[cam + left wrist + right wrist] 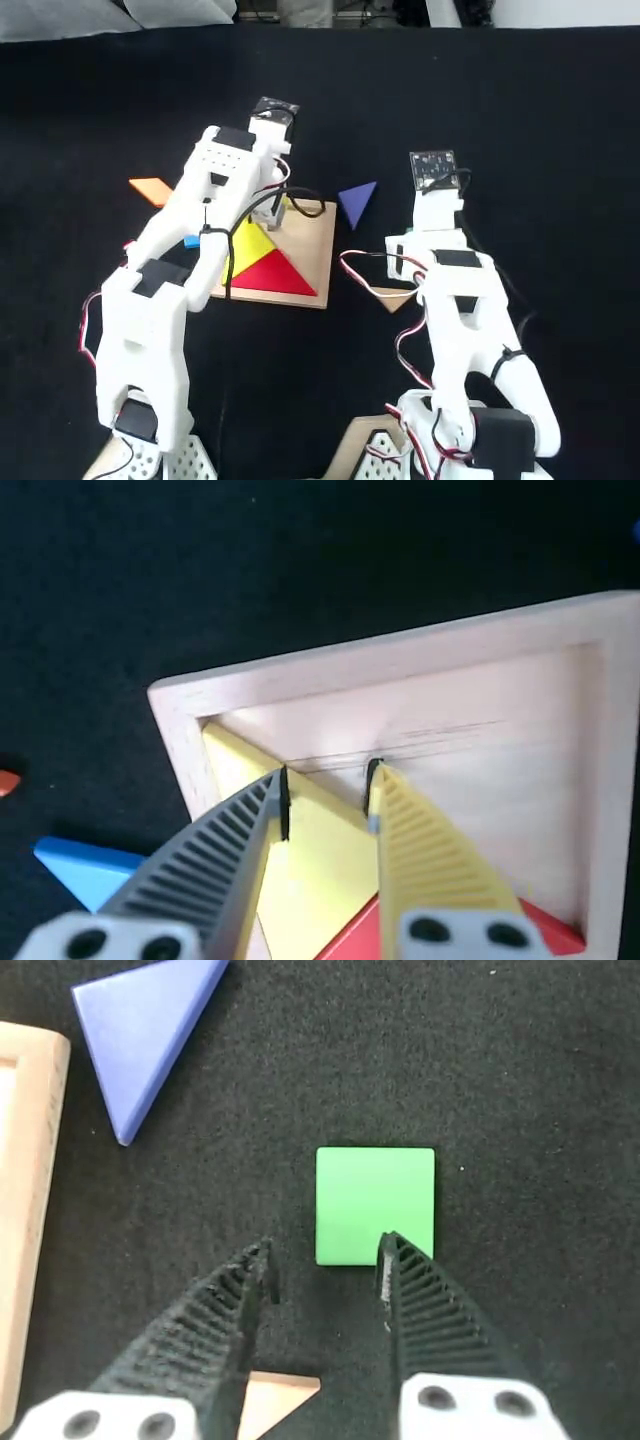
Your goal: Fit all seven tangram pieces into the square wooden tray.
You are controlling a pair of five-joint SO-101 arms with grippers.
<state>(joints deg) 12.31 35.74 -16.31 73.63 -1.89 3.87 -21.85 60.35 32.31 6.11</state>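
Note:
The square wooden tray [318,237] holds a yellow triangle [250,244] and a red triangle [276,274]. My left gripper [328,795] hangs open over the yellow triangle [318,875] near a corner of the tray [400,655]; the red triangle [350,935] lies beside it. My right gripper [325,1265] is open just short of a green square [375,1200] on the cloth, one fingertip over the square's edge. A blue-violet triangle [145,1025] lies between the square and the tray's rim [25,1210]. Under the gripper lies a tan triangle [275,1395].
On the black cloth, an orange piece [150,189] lies far left of the tray and a small blue piece [191,241] by its left side. The blue-violet triangle [357,201] lies right of the tray, the tan triangle [392,297] nearer the front.

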